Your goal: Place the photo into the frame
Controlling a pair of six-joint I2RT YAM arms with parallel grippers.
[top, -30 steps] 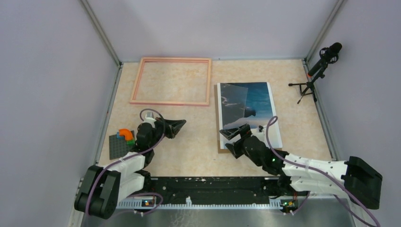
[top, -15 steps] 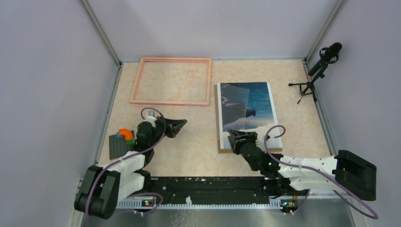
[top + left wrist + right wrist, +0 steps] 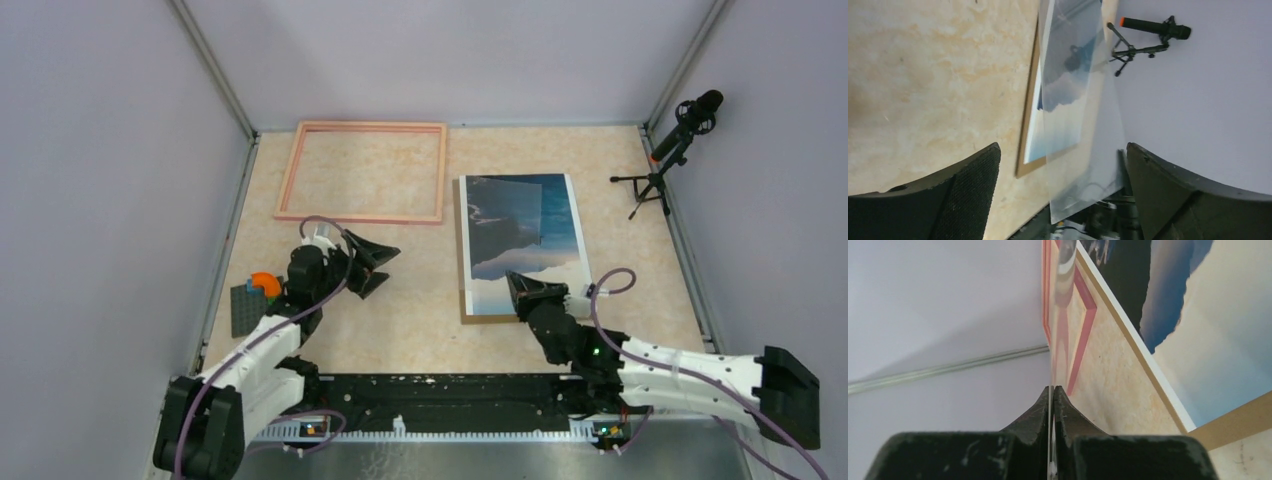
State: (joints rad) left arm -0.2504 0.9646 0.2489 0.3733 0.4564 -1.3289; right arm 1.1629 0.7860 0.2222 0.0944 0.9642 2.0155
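Reads as a robotics lab test cell, not a lived-in room. Walled in, beyond the left gripper and the right gripper, by plain lilac-grey panels joined with bare aluminium corner posts. Floored beneath both with a marble-patterned tabletop. Miked from far ahead and to the right of the right gripper by a small microphone on a desk tripod. Anchored behind both to a black mounting rail.
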